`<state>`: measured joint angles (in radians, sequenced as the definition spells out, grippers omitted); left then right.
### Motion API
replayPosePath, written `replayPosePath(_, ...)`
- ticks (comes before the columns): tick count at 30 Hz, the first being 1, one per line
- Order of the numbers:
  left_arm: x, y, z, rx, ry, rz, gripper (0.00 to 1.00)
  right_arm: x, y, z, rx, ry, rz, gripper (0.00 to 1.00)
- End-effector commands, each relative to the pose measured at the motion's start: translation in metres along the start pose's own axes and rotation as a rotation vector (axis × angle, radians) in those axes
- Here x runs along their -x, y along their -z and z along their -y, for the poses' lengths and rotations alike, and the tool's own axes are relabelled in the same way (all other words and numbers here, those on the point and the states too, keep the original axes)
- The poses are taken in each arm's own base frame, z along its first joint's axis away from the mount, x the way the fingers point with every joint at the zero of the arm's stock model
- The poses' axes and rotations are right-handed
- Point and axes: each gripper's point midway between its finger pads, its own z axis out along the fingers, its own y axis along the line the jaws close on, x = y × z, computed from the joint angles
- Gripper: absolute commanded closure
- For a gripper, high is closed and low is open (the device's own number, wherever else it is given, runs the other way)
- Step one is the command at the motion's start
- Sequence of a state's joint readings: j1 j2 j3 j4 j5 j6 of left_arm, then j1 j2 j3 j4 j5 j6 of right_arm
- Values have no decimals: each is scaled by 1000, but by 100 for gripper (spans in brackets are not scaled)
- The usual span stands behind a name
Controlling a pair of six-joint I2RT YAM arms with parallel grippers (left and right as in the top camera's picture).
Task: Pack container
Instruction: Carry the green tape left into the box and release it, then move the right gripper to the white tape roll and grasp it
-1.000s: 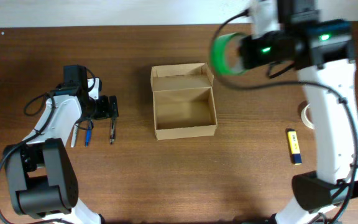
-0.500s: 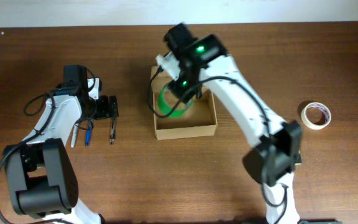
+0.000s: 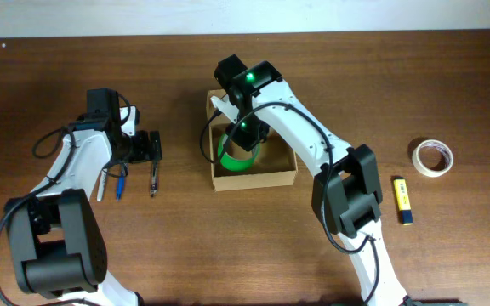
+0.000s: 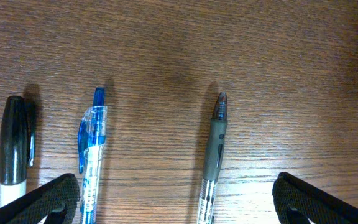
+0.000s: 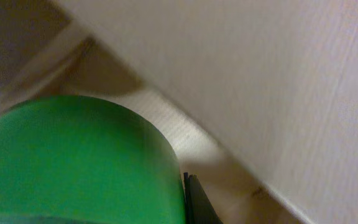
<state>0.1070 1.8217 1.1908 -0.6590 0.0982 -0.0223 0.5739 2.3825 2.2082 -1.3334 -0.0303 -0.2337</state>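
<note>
Container (image 3: 253,179): 1 | green roll (image 3: 237,161): 1, pinched by right tool (image 3: 245,136) | left tool (image 3: 148,147) agape, empty | pens (image 4: 91,155): 3

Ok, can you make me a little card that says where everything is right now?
container: lid flap open
green tape roll: inside the container
right fingers: shut on the green tape roll
left fingers: open, over three pens
outside the container: pale tape roll, yellow object

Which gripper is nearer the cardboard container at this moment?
Right. The right gripper is down inside the container, shut on the green tape roll; the left gripper hangs open over the pens, off to the container's left.
</note>
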Motion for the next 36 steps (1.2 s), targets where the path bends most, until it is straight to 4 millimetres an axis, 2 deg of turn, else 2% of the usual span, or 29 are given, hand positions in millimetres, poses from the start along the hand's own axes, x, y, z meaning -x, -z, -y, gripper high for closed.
replayPosePath(1,4,1,1,-10,-14,6,1,7,-5,-2,8,-29,20,96)
replayPosePath(4,4,1,1,-10,-14,6,1,8,-6,-2,9,-29,25,86)
replayPosePath(8,4,1,1,-10,-13,6,1,7,-6,-2,10,-30,18,80)
replayPosePath(10,4,1,1,-10,-14,6,1,3,-4,-3,14,-30,4,80)
replayPosePath(13,4,1,1,-10,-13,6,1,-7,9,-6,19,-30,-22,80)
replayPosePath(15,4,1,1,-10,-13,6,1,-10,28,-7,18,-30,-19,80)
replayPosePath(18,4,1,1,-10,-14,6,1,-6,74,-6,1,-29,54,80)
replayPosePath(21,4,1,1,-10,-13,6,1,-7,139,2,-86,-35,173,73)
replayPosePath(23,4,1,1,-10,-13,6,1,-15,185,14,-174,-90,267,69)
replayPosePath(26,4,1,1,-10,-13,6,1,-41,244,26,-226,-143,384,68)
replayPosePath(28,4,1,1,-10,-14,6,1,-66,280,40,-256,-207,458,68)
replayPosePath(31,4,1,1,-10,-14,6,1,-115,321,76,-322,-366,545,68)
replayPosePath(34,4,1,1,-10,-13,6,1,-175,344,123,-398,-605,595,66)
replayPosePath(36,4,1,1,-10,-13,6,1,-217,346,157,-439,-801,603,59)
